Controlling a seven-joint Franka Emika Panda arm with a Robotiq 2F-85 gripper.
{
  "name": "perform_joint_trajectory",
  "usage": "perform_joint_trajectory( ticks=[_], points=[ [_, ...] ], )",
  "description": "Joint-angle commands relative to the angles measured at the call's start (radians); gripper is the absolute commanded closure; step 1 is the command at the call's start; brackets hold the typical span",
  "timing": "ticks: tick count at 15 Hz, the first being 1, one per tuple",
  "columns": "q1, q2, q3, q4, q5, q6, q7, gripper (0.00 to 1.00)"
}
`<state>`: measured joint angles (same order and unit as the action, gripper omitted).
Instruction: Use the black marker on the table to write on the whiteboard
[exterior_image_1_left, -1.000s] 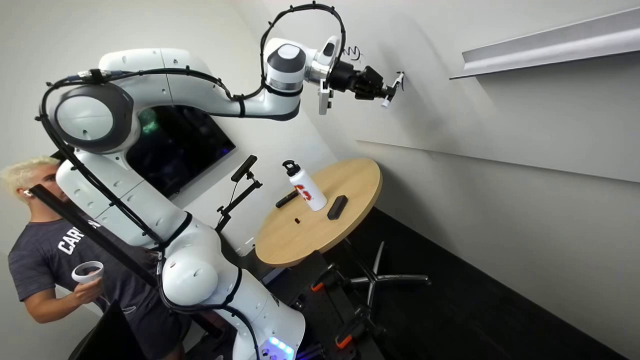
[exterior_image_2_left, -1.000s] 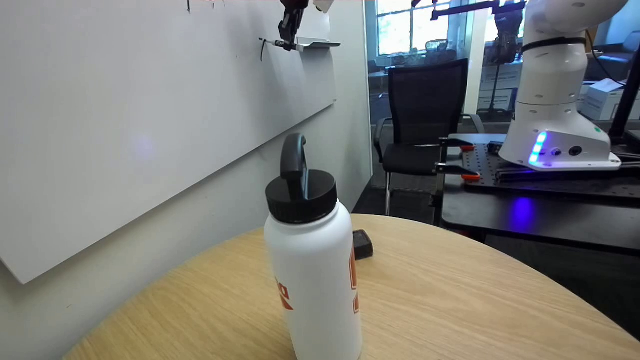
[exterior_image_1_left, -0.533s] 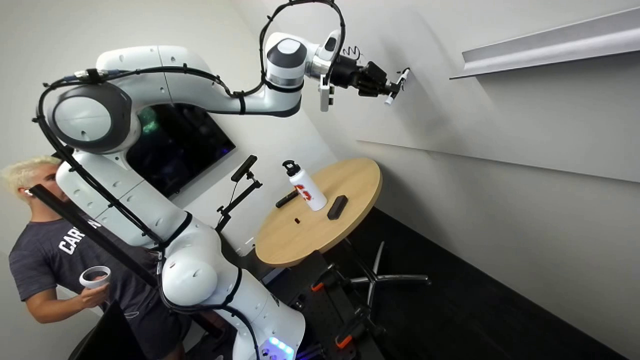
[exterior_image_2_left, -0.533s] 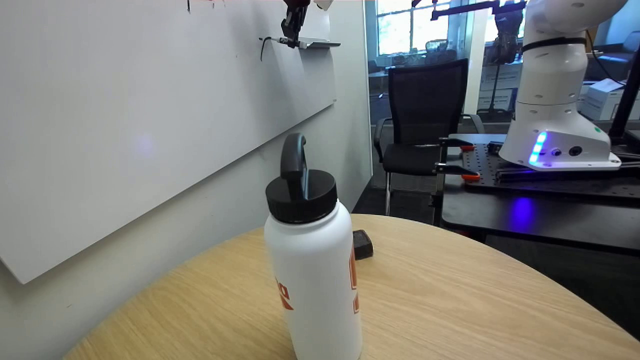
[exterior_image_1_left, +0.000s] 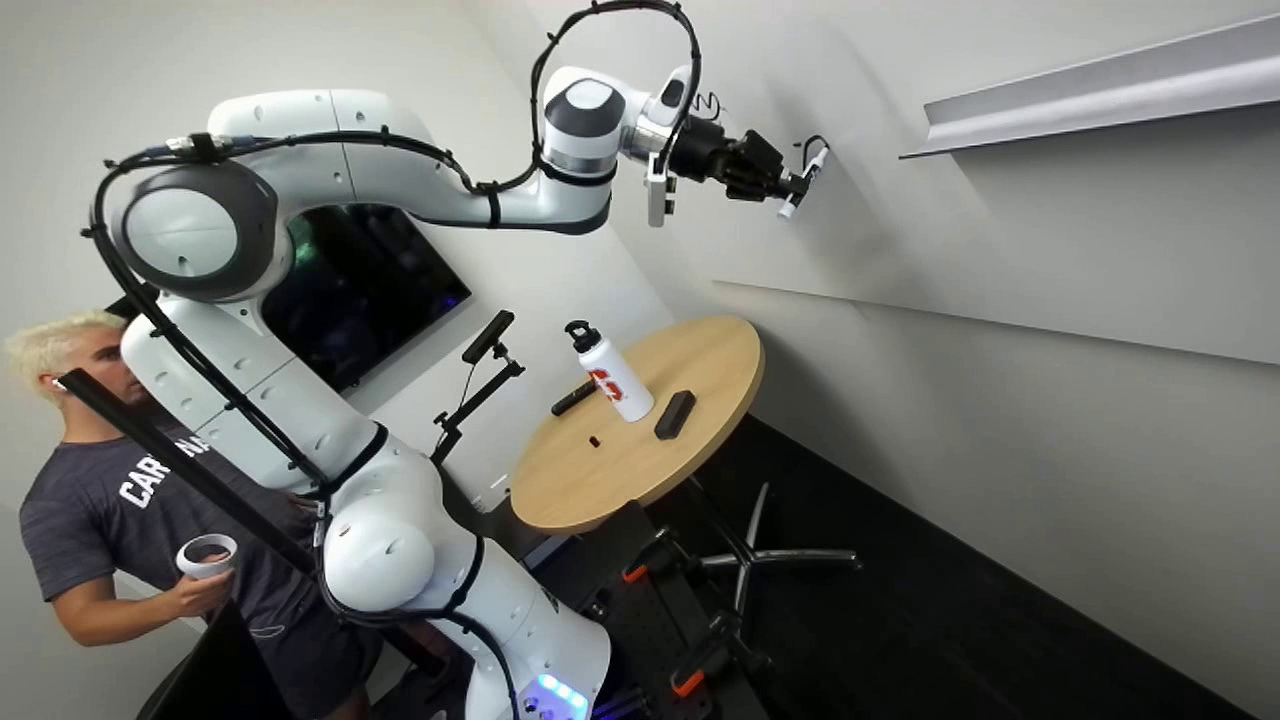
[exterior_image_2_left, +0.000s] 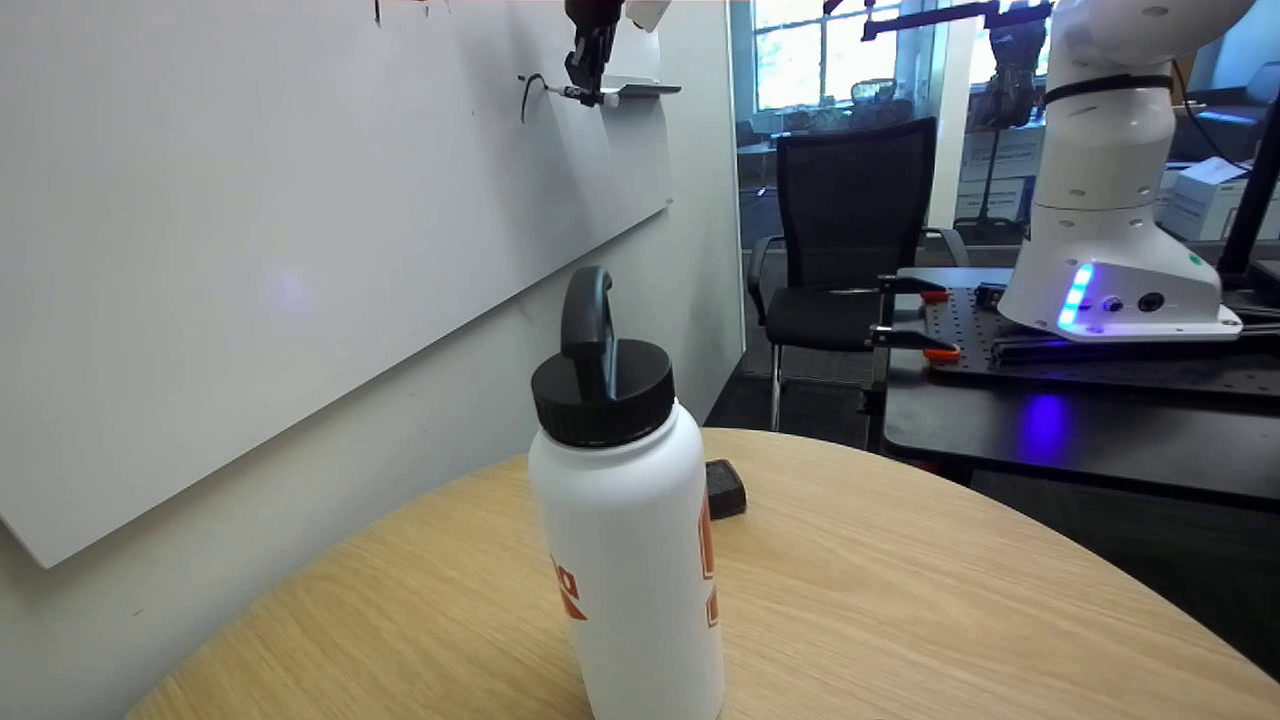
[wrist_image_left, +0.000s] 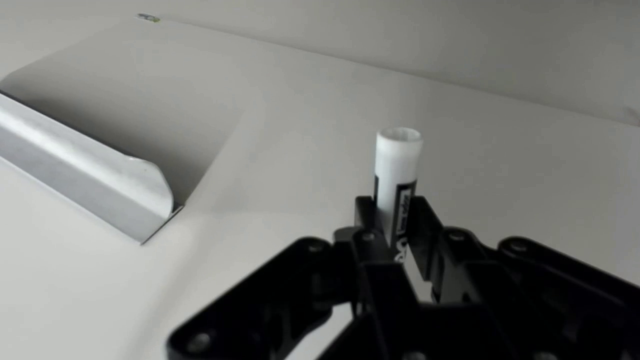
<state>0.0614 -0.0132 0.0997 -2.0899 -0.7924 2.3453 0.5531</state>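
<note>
The black marker (wrist_image_left: 395, 187) is up at the whiteboard (exterior_image_2_left: 280, 220), pinched in the jaws, which grip it from both sides partway along the barrel. Barrel's actually white with a black label, and the back end pokes up in the wrist view. In an exterior view the writing end is right by the end of a thin black curve (exterior_image_2_left: 524, 97); tbh I can't tell if it's touching. There's also a black squiggle (exterior_image_1_left: 709, 103) showing just past the arm (exterior_image_1_left: 310, 405), and a grey ledge (exterior_image_1_left: 1110, 88) sticking out of the whiteboard. Down below is the bench (exterior_image_1_left: 570, 490), round wooden top, with a white bottle (exterior_image_2_left: 630, 540) standing upright on it (red lettering, black lid). Black block (exterior_image_1_left: 675, 415) just beside that, slim black bar (exterior_image_1_left: 572, 399) on the other side, plus a tiny black bit (exterior_image_1_left: 595, 441) I can't make out. Behind the arm there's a blond guy (exterior_image_1_left: 80, 505) holding a white ring-shaped controller (exterior_image_1_left: 203, 571).
</note>
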Motion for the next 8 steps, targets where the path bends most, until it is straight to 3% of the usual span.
perform_joint_trajectory(
  ticks=[1,8],
  points=[
    [0.009,0.047,-0.004,0.056,0.022,-0.038,-0.044,0.95],
    [0.025,0.077,-0.002,0.06,0.026,-0.058,-0.091,0.95]
  ],
)
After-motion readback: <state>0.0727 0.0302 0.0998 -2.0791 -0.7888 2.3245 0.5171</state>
